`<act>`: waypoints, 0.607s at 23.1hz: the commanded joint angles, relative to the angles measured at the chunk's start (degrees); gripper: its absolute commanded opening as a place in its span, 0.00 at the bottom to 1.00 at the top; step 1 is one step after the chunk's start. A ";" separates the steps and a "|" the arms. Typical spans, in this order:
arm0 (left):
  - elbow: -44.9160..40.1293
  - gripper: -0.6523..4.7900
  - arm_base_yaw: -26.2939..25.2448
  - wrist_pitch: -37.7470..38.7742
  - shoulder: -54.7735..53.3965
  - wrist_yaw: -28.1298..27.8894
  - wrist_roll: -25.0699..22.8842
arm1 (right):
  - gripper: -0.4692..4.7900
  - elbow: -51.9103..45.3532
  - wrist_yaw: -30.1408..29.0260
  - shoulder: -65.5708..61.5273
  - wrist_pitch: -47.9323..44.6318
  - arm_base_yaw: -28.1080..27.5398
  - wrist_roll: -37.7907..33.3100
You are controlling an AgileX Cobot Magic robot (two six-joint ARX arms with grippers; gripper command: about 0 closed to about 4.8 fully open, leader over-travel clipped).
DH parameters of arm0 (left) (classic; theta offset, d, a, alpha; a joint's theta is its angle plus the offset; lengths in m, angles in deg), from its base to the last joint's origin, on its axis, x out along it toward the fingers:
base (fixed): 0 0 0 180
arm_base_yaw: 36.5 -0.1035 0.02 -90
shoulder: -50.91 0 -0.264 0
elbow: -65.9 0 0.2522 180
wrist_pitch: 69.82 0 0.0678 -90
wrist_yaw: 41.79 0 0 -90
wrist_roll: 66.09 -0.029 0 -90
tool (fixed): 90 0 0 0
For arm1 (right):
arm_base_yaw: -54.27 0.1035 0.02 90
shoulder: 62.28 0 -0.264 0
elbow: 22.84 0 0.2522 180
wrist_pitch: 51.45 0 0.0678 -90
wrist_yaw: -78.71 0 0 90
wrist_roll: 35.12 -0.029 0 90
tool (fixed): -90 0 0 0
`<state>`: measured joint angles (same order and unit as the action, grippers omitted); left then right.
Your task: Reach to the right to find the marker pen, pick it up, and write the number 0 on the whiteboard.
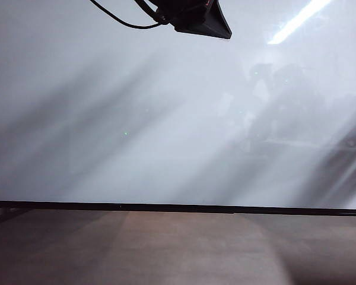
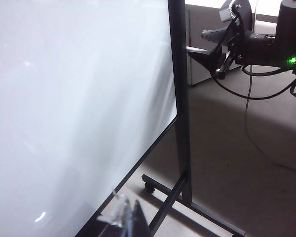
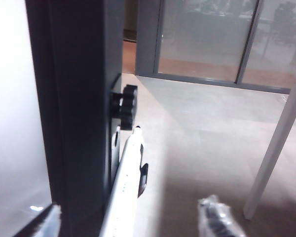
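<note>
A grey floor (image 1: 166, 249) is seen below the large glossy white black-framed whiteboard (image 1: 166, 119). In the left wrist view, the left gripper (image 2: 123, 215) is barely visible; its state cannot be told. In the right wrist view, the right gripper (image 3: 133, 219) is spread around a white pen-like stick (image 3: 126, 182) beside the frame.

The floor (image 2: 222, 163) is smooth and grey-brown, and it carries the stand (image 2: 180, 98) of the whiteboard (image 2: 64, 98). The stand's dark upright post runs down the board's edge to a low base bar (image 2: 197, 210) that rests on the floor, with a small caster (image 2: 149, 187) at one end. A thin black cable (image 2: 266, 148) trails down to the floor near the stand. In the right wrist view a white table leg (image 3: 276, 148) stands on the floor, well apart from the post.
</note>
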<state>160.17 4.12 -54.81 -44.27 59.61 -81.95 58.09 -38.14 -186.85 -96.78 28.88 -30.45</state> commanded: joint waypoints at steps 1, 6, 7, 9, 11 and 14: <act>0.15 0.11 0.00 -0.35 0.02 0.20 -0.22 | 0.73 0.22 -0.24 0.31 -0.70 0.04 0.07; 0.15 0.11 0.00 -0.35 0.02 0.20 -0.22 | 0.66 0.22 -0.26 0.31 -0.66 0.17 -0.35; 0.15 0.11 0.00 -0.37 0.02 0.20 -0.22 | 0.66 0.20 -0.26 0.28 -0.44 0.15 -0.92; 0.15 0.11 0.00 -0.35 0.02 0.20 -0.22 | 0.66 0.20 -0.26 0.28 0.24 0.15 -4.07; 0.15 0.11 0.00 -0.35 0.02 0.20 -0.22 | 0.66 0.20 -0.26 0.17 0.61 0.22 -4.37; 0.15 0.11 -0.02 -0.35 0.02 0.17 -0.24 | 0.66 0.20 -0.28 -0.17 0.59 0.42 -4.46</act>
<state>160.19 4.12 -54.79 -44.27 59.61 -81.95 58.18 -38.16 -186.96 -95.64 29.10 -34.51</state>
